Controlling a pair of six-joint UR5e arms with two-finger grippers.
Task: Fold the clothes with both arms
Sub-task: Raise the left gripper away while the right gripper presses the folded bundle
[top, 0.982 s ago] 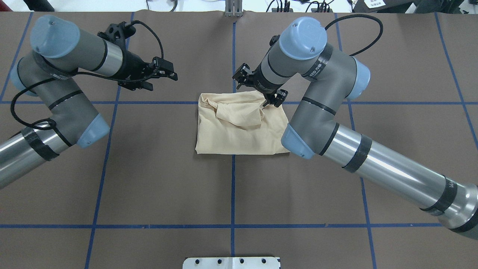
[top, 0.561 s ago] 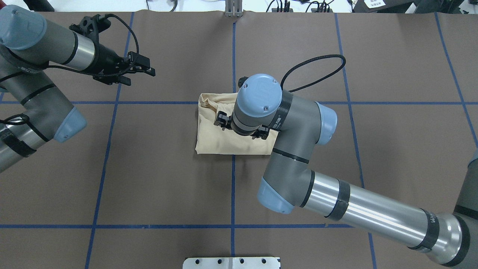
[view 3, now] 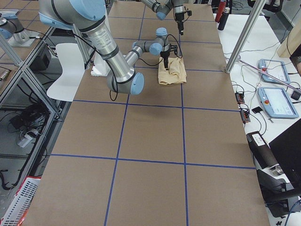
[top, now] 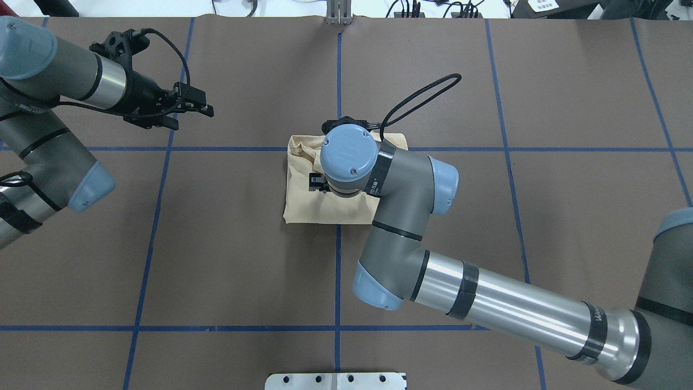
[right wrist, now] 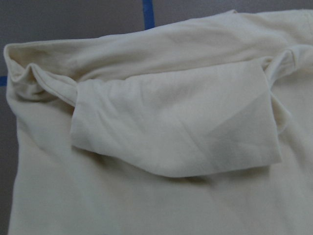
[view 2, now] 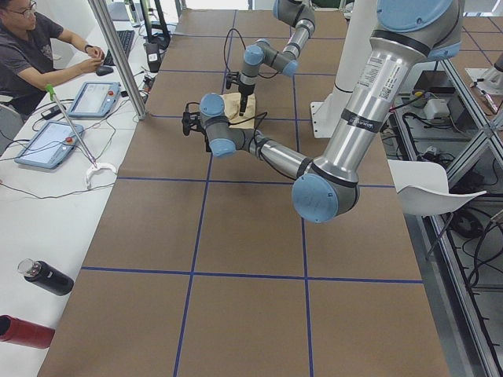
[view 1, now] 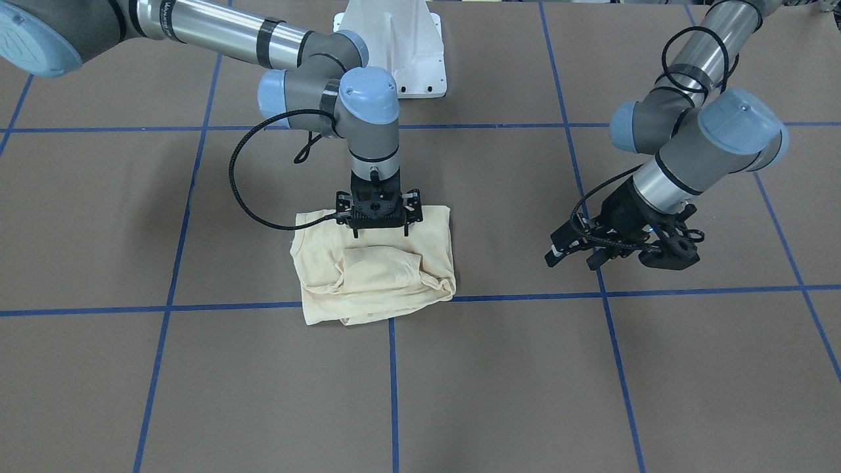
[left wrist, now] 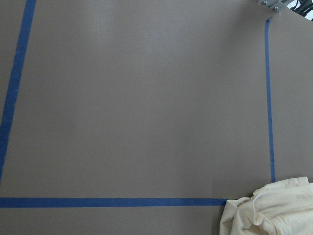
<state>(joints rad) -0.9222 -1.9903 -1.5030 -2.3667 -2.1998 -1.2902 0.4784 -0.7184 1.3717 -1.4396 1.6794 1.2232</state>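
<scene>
The clothes point(view 1: 374, 282) are one pale cream shirt folded into a rough rectangle at the table's middle, with a smaller flap point(right wrist: 171, 132) lying on top. No print shows. My right gripper point(view 1: 380, 231) points straight down over the shirt's edge nearest the robot base, fingers spread and holding nothing. In the overhead view its wrist covers the shirt point(top: 303, 200). My left gripper point(top: 208, 105) hovers open well to the left of the shirt, above bare table. A corner of the shirt point(left wrist: 274, 210) shows in the left wrist view.
Blue tape lines point(top: 338, 271) divide the brown table cover. The white pedestal base point(view 1: 401, 46) stands at the robot's side. A person point(view 2: 31, 47) sits at a side bench with tablets point(view 2: 94, 98) and bottles point(view 2: 43, 276).
The right arm swung from the shirt's far right corner to stand over its middle, wrist now vertical. The left arm drew back to the left, away from the shirt.
</scene>
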